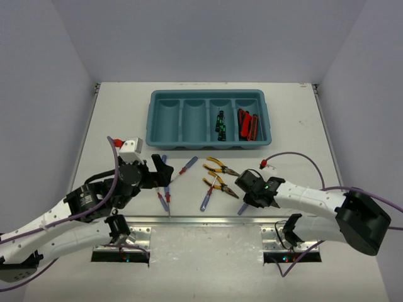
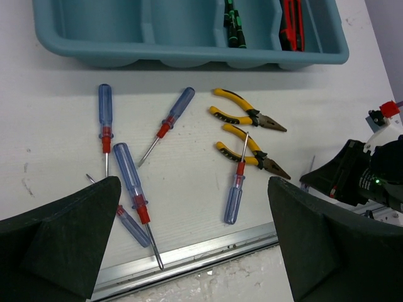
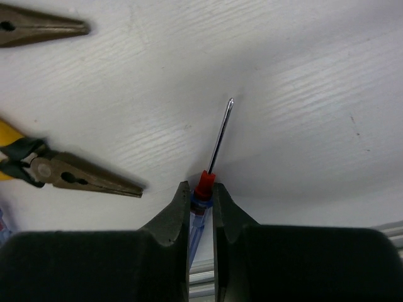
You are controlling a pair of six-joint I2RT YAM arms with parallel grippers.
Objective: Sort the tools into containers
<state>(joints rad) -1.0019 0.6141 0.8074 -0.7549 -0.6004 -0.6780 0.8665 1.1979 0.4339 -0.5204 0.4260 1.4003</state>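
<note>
**Right gripper** [image 3: 201, 195], on the near side of the teal tray [image 1: 211, 144] and well apart from it, is clamped on a blue-and-red-handled screwdriver [image 3: 217, 139] that lies on the table, pinching the handle just behind its red collar. A hold this close to one end may let the tool pivot or slip once lifted. Its long axis runs near-to-far, tip toward the tray. **Left gripper** [image 2: 194, 182], likewise short of the tray, hangs with jaws wide apart, holding nothing.

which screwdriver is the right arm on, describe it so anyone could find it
Start at the teal tray, then come nearer, just right of the two pliers. The blue-and-red screwdriver there is the only one pinched in the right end effector.
</note>
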